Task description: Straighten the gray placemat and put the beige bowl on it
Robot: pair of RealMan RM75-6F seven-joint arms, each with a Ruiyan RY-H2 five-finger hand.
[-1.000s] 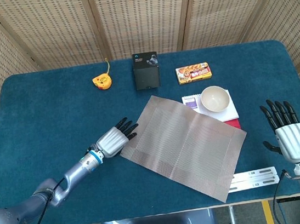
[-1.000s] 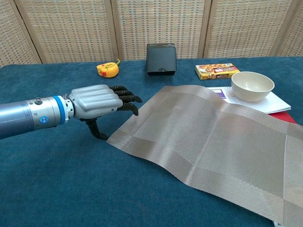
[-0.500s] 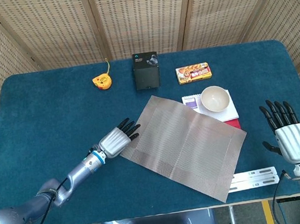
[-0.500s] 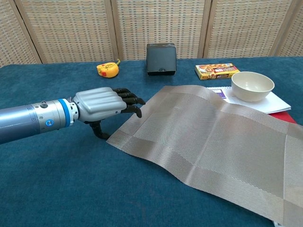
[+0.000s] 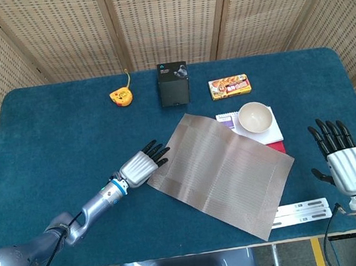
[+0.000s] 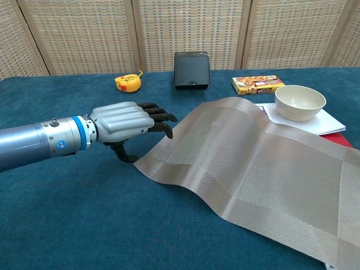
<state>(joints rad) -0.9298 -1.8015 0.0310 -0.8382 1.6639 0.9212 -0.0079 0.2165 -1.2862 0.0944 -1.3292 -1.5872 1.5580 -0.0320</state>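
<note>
The gray placemat (image 5: pixel 222 172) is seen lying skewed on the blue table (image 5: pixel 54 142), rotated so that one corner points toward the front edge, near the middle-right of the surface. Its left corner is touched by the left hand (image 5: pixel 142 166), thumb below and fingers above, and in the chest view that edge is seen lifted off the cloth. The beige bowl (image 5: pixel 255 117) is found upright on a white notebook (image 5: pixel 267 134) just past the placemat's far right edge. The right hand (image 5: pixel 343 160) is held near the front right corner, fingers spread, holding nothing. Along the back edge a yellow tape measure (image 5: pixel 120 96), a black box (image 5: pixel 173 83) and a snack box (image 5: pixel 229 86) are noted.
</note>
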